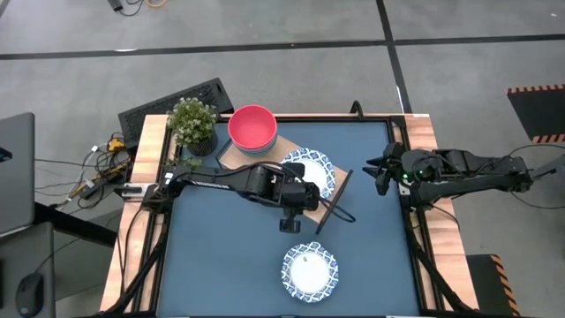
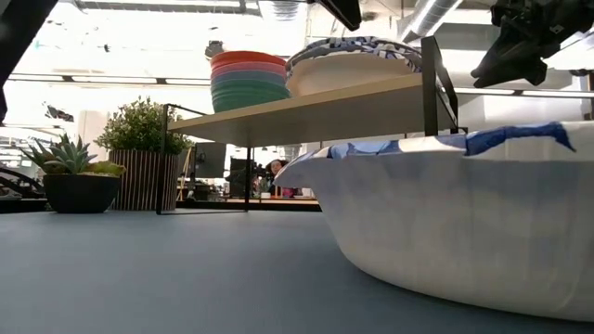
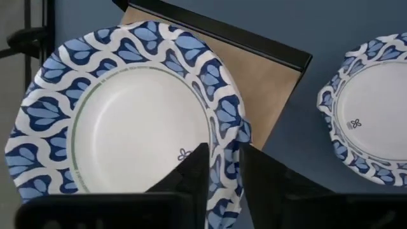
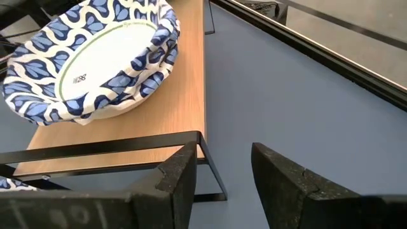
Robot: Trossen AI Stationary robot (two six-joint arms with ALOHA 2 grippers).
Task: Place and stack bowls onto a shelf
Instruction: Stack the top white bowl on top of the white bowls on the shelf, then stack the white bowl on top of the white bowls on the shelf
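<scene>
On my screens the shelf (image 1: 340,193) stands toward the back middle of the dark blue bench (image 1: 221,256), and it carries a stack with the pink bowl (image 1: 252,126) on top at its left end; in the low view that stack (image 2: 249,82) shows green under the pink. Beside it on the board sits a white bowl with a blue-patterned rim (image 1: 320,168), and in the right wrist view it looks like two such bowls nested (image 4: 95,60), the rim doubled at the edge. My left gripper (image 3: 224,168) is over that bowl, its fingers (image 3: 191,172) opening around the near rim, one inside the bowl and one outside, as the left wrist view shows clearly. A further patterned bowl (image 1: 310,270) rests on the bench well in front of the shelf, apart from both arms; it fills the foreground of the low view (image 2: 464,213). My right gripper (image 4: 222,175) waits off the shelf's right end near the bench edge, fingers apart with nothing between them. Two small potted plants stand by the shelf's left end, a leafy one (image 1: 192,122) and a low succulent (image 2: 70,172).
</scene>
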